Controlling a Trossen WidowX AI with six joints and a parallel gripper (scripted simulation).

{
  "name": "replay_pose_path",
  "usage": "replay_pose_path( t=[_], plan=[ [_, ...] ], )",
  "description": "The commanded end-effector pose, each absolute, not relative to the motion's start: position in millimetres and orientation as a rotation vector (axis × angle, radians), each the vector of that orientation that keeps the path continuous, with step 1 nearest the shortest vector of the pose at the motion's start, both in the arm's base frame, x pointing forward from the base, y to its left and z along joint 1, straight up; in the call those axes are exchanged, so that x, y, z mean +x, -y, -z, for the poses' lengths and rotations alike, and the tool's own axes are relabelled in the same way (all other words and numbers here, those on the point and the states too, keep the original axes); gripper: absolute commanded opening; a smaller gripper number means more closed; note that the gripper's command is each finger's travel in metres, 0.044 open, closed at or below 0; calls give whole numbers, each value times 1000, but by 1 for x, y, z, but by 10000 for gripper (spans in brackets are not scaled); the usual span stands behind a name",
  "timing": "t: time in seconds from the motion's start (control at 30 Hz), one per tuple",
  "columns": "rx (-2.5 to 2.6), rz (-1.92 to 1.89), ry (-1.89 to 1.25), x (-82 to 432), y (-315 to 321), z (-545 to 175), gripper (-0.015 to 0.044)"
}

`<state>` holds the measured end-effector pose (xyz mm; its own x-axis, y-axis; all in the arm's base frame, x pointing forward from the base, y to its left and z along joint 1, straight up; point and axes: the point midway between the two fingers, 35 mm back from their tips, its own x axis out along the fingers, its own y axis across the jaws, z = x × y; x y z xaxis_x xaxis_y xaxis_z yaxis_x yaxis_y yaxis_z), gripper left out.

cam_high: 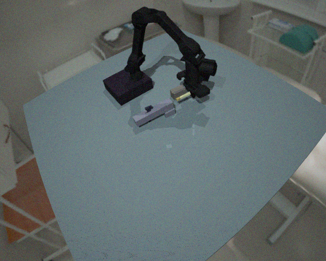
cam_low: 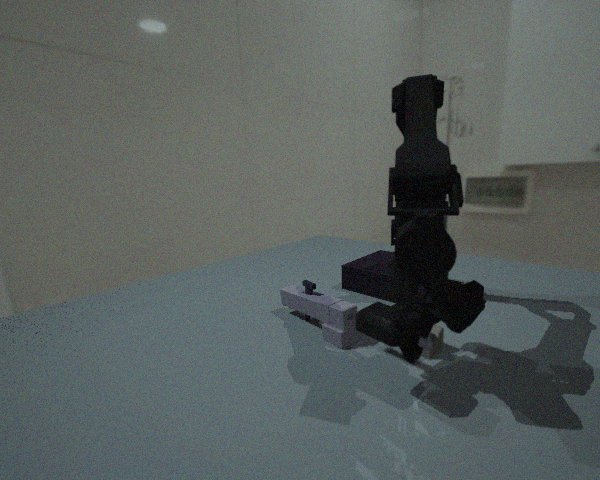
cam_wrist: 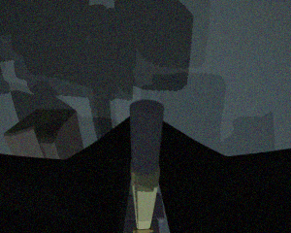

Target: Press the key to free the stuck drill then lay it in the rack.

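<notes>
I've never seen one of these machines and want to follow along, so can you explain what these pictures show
It's one jointed robot arm ending in a gripper with two fingers. One picture looks down from above, one from the side near table height, and one from the wrist, past the fingers. On the blue-grey table are a lilac body with a small dark knob and a grey-brown block. The gripper is shut on the drill, whose pale yellow part shows from above.
</notes>
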<state>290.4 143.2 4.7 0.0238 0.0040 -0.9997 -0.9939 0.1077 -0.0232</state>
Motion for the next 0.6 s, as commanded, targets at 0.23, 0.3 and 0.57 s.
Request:
replay_pose_path(
  t=[0.23, 0.3, 0.57],
  plan=[
    [-1133, -1113, -1233, 290, -142, -10, 0],
    [-1133, -1113, -1233, 289, -142, -11, 0],
    [-1133, -1113, -1233, 289, -141, -14, 0]
  ],
)
